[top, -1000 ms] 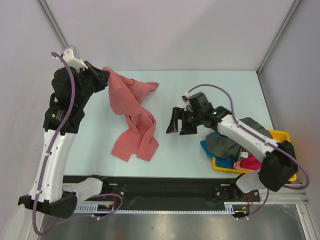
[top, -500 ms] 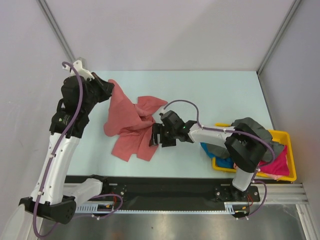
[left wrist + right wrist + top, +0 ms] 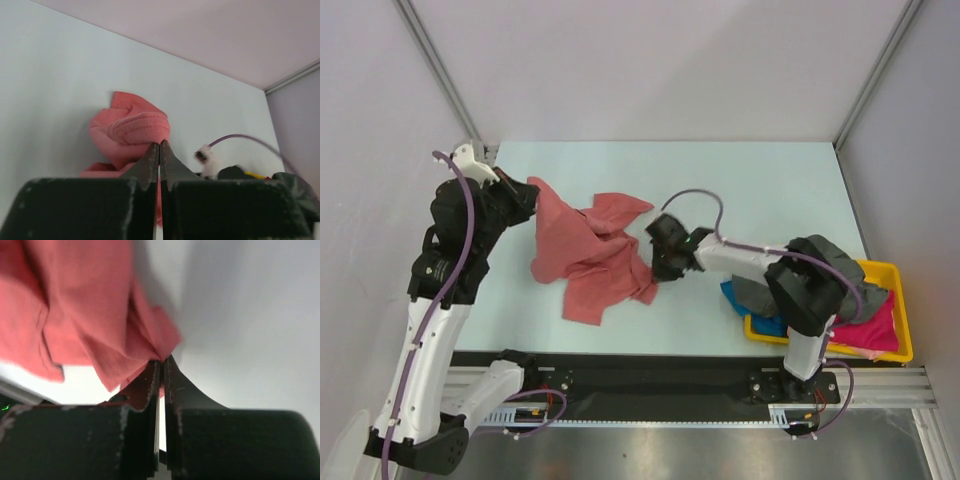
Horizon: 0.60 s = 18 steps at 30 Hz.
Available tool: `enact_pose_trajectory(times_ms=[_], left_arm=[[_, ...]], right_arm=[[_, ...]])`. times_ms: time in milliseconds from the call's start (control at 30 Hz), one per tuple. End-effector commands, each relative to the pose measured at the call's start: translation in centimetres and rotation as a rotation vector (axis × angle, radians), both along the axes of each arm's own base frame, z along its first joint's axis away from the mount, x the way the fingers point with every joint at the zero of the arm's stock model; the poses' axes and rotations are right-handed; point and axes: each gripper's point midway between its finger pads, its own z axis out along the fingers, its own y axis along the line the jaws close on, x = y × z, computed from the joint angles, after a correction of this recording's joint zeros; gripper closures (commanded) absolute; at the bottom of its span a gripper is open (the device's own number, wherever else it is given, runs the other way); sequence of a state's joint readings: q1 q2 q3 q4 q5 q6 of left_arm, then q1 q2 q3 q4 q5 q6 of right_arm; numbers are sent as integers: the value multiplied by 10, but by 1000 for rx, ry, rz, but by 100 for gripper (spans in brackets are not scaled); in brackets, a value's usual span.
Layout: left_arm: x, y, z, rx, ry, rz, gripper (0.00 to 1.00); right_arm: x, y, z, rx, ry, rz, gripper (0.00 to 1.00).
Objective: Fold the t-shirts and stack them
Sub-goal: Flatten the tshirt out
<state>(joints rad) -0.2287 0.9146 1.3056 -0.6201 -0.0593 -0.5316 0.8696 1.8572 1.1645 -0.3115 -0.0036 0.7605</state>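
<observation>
1. Upper right of the top view: pale blue-green table top (image 3: 780, 180) is bare, open room to the back wall.
2. Crumpled salmon-red cloth t-shirt (image 3: 590, 255) fills centre-left.
3. White-and-black right robot arm (image 3: 750, 258) lies low across centre-right and bars that lane.
4. Yellow plastic tray (image 3: 882, 267) and a heap of grey, blue and magenta cloth tees (image 3: 752, 290) block the lower right.
5. Black-and-white left robot arm (image 3: 445, 270) closes the left edge.
6. Narrow bare strip at lower centre.

The salmon-red t-shirt (image 3: 588, 250) is soft, matt cloth, crumpled on the smooth, matt pale table (image 3: 780, 180). At the near right, the yellow tray (image 3: 885, 268) looks like smooth plastic.
</observation>
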Motion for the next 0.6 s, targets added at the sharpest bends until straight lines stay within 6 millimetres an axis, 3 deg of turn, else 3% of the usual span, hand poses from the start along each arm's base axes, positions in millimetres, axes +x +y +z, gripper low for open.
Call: enact_pose_trajectory(times_ms=[0,33,67,133,167,233,267,300,333,367,400,433,467,500,533,567], left_arm=[[-8,16,-20,70,39,52,100],[-7,18,-41,87,80,60,100],[-6,20,-49,86,85,69,100],[-3,24,-68,91,114,87,100],[0,25,-88,99,149,94,100],[7,28,-112,109,200,118,99],[10,32,-129,116,238,139,97],[13,34,-139,129,267,151,76],[14,47,-154,169,322,213,56],[13,52,-160,189,351,244,30],[12,58,-164,208,380,274,20],[7,68,-161,235,399,323,15],[4,70,-159,242,404,328,12],[2,69,-157,237,404,327,10],[-3,67,-154,219,406,319,10],[-5,49,-154,187,408,242,14]], right_arm=[[45,-98,79,-215,-126,-30,100],[70,-129,109,-234,-157,-95,100],[65,-154,117,-278,-122,-75,100],[83,-185,144,-276,-176,-65,100],[103,-206,159,-254,-215,-120,100],[126,-226,167,-277,-265,-145,100],[145,-237,180,-276,-310,-187,86],[154,-238,182,-277,-320,-192,62],[160,-239,168,-291,-271,-197,26],[171,-236,190,-284,-307,-218,22],[172,-235,186,-297,-274,-224,20],[165,-234,190,-302,-254,-219,18],[160,-225,194,-296,-261,-190,11],[150,-222,192,-299,-251,-172,10],[138,-221,203,-287,-276,-169,10],[127,-216,204,-255,-268,-170,11]])
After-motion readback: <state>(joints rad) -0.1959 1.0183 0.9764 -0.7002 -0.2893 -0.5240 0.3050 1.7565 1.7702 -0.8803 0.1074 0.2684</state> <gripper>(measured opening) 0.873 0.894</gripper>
